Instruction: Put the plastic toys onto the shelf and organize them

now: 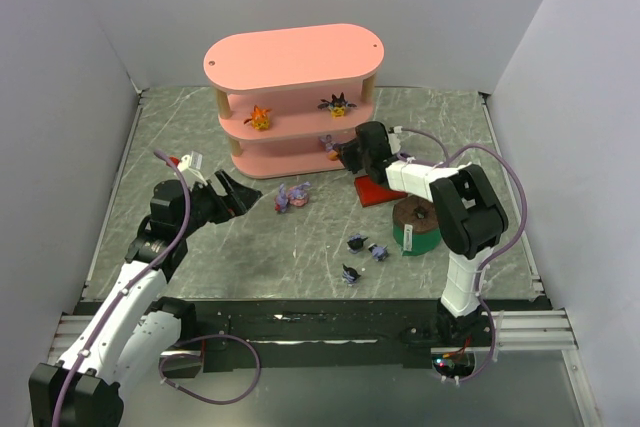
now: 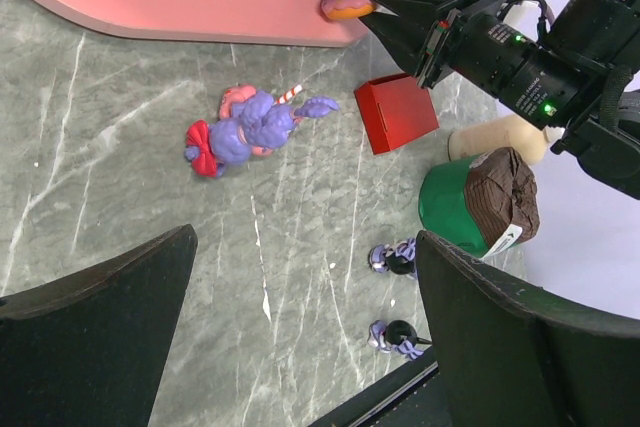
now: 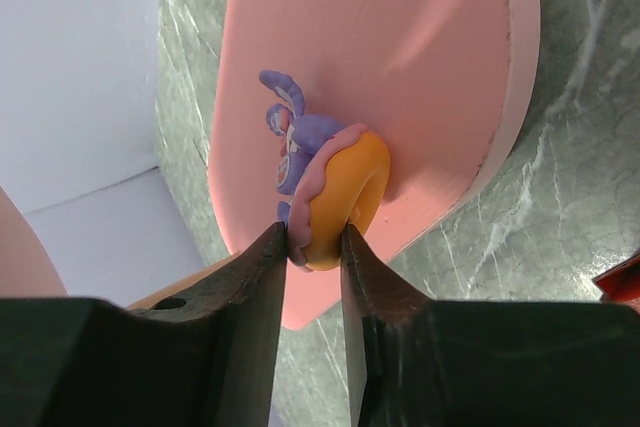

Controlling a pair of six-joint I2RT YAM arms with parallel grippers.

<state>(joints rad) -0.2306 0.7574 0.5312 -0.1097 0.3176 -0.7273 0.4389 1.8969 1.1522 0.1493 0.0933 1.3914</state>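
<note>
The pink shelf (image 1: 293,97) stands at the back. An orange toy (image 1: 260,118) and a spiky black and yellow toy (image 1: 338,105) sit on its middle board. My right gripper (image 1: 340,152) is shut on a lilac-pink toy with an orange ring (image 3: 325,177), which rests on the bottom board (image 3: 420,67) at its right end. Two lilac-pink toys (image 1: 293,196) lie together on the table, seen in the left wrist view (image 2: 245,132). Three dark toys (image 1: 357,242) (image 1: 379,251) (image 1: 350,273) lie further forward. My left gripper (image 1: 240,197) is open and empty above the table, left of the lilac pair.
A flat red box (image 1: 378,190) lies under my right arm, right of the shelf. A green cylinder with a brown top (image 1: 416,227) stands beside the dark toys. White walls enclose the table on three sides.
</note>
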